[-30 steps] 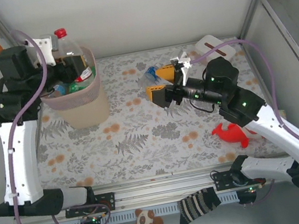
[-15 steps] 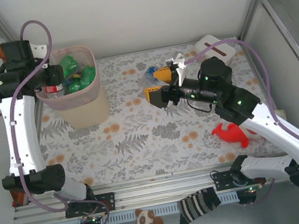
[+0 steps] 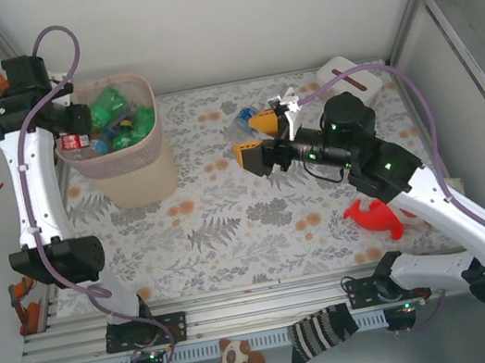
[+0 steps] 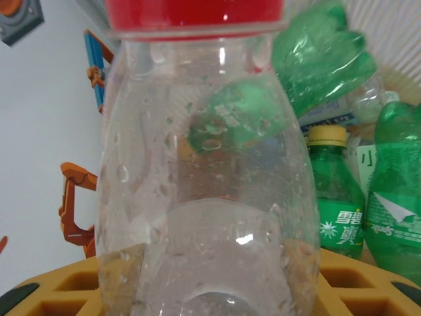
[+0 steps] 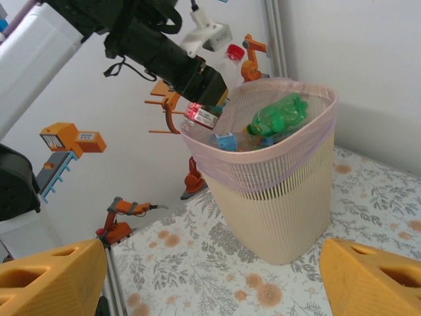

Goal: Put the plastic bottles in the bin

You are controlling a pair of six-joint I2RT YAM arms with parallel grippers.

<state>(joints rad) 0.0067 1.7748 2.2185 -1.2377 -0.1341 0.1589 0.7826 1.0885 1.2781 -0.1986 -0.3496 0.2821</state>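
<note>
Swung down from above the bin's middle, the left gripper (image 5: 202, 92) now sits at the left rim, clamped on the red-capped bottle (image 5: 201, 116). In the right wrist view the bottle's long axis runs steeply. Its cap is uppermost and leans toward the back wall, and its red-labelled lower end is at the liner's edge. In the left wrist view the cap points away from the wrist, with the clear body between the yellow pads (image 4: 59, 289).

White walls (image 3: 241, 12) with metal corner posts close in the space, and the left wall carries orange robot-arm stickers (image 5: 122, 220). A cloth (image 3: 223, 232) printed with grey leaves and orange flowers covers the table.

The cream bin (image 3: 143, 175) stands upright at the far left with a pink liner folded over its rim. Green bottles (image 3: 123, 118) lie jumbled inside it.

Near mid-table the right gripper (image 3: 257, 138) hangs with its jaws wide apart and nothing between them. Just beside it a blue-labelled bottle (image 3: 240, 125) lies on its side on the cloth.

A white tissue box (image 3: 351, 78) sits at the far right, and a red toy figure (image 3: 375, 214) is nearer on the same side.
</note>
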